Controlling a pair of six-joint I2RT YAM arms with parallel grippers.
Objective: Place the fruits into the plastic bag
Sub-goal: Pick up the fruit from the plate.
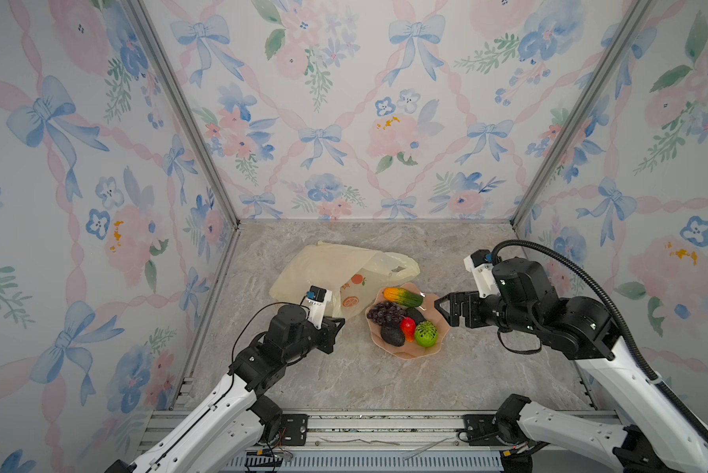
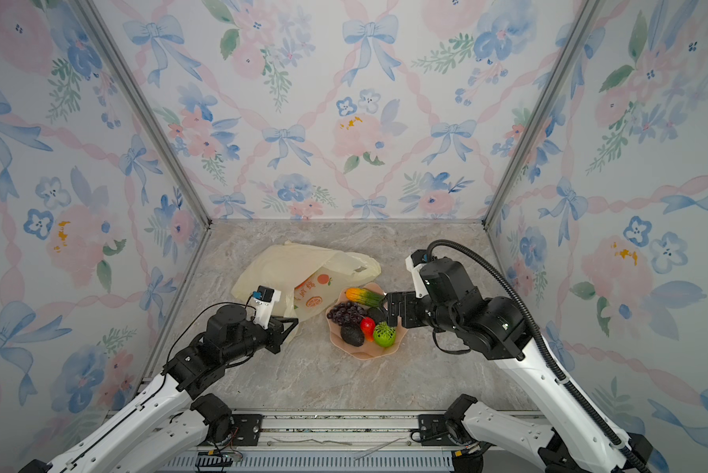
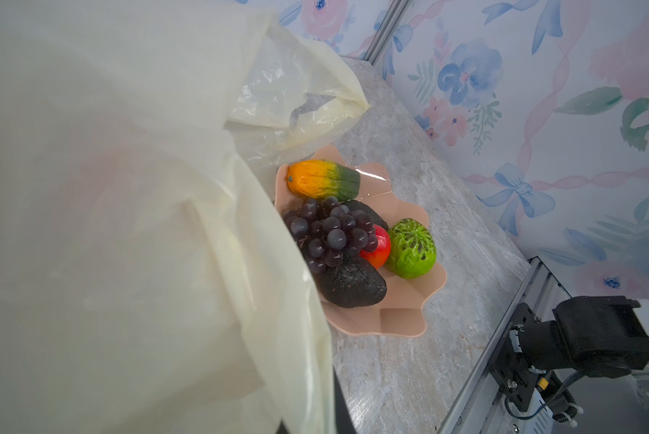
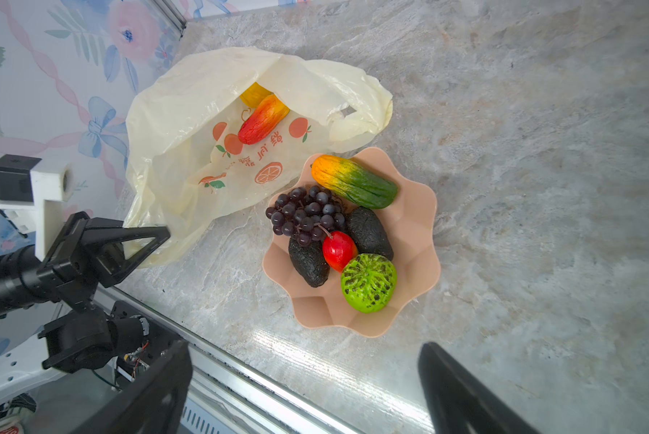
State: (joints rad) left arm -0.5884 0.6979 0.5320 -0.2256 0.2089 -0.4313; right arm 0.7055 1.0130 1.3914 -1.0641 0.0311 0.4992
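The pale-yellow plastic bag (image 1: 335,266) lies behind the left gripper (image 1: 339,324), which is shut on the bag's near edge and lifts it open. The right wrist view shows a red-yellow mango (image 4: 263,119) and a yellow citrus (image 4: 253,94) inside the bag (image 4: 187,124). On the pink dish (image 1: 442,327) lie an orange-green mango (image 1: 403,297), a purple grape bunch (image 1: 385,313), two dark avocados (image 1: 392,335), a small red fruit (image 1: 408,327) and a bumpy green ball (image 1: 426,333). My right gripper (image 1: 440,312) hangs open and empty over the dish's right rim.
Floral walls with metal corner posts close in the marble table (image 1: 385,381) on three sides. A metal rail (image 1: 385,426) runs along the front edge. The bag film (image 3: 127,225) fills most of the left wrist view and hides that gripper's jaws.
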